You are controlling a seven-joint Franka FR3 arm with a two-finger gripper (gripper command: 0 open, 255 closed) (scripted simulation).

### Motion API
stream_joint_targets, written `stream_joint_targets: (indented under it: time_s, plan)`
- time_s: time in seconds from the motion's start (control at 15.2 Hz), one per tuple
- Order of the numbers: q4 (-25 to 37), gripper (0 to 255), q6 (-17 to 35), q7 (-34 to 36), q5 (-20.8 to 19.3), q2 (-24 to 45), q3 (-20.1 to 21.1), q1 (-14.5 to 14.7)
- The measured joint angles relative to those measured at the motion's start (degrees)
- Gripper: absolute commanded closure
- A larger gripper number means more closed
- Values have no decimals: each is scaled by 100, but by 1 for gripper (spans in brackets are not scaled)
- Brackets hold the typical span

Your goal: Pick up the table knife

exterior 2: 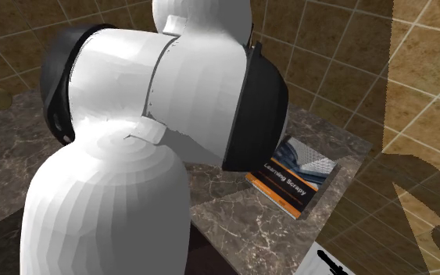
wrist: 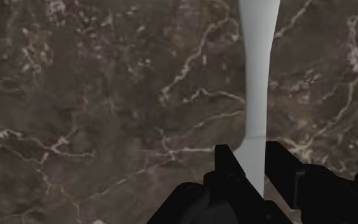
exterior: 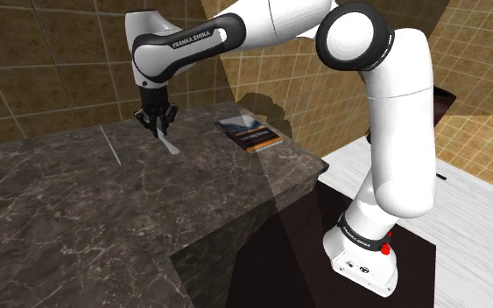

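the claw (exterior: 158,129) is closed narrowly on the pale grey table knife (wrist: 257,89), one black finger (wrist: 226,167) pressed to each side of it. in the shoulder view the knife slants down from the claw toward the dark marbled tabletop (exterior: 78,206); whether its tip touches cannot be told. a book (exterior: 251,133) lies flat nearby, toward that view's right.

— What stands around the tool (exterior: 158,129)?
— A thin grey rod (exterior: 111,144) near on the shoulder view's left, a book (exterior: 251,134) on its right, the tiled wall (exterior: 43,79) behind. In front the counter (exterior: 78,210) is open.
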Motion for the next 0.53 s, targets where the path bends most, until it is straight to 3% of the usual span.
stream_joint_targets:
  time_s: [0.53]
  plan:
    - [328,255,-498,-49,58,-178,29,-4]
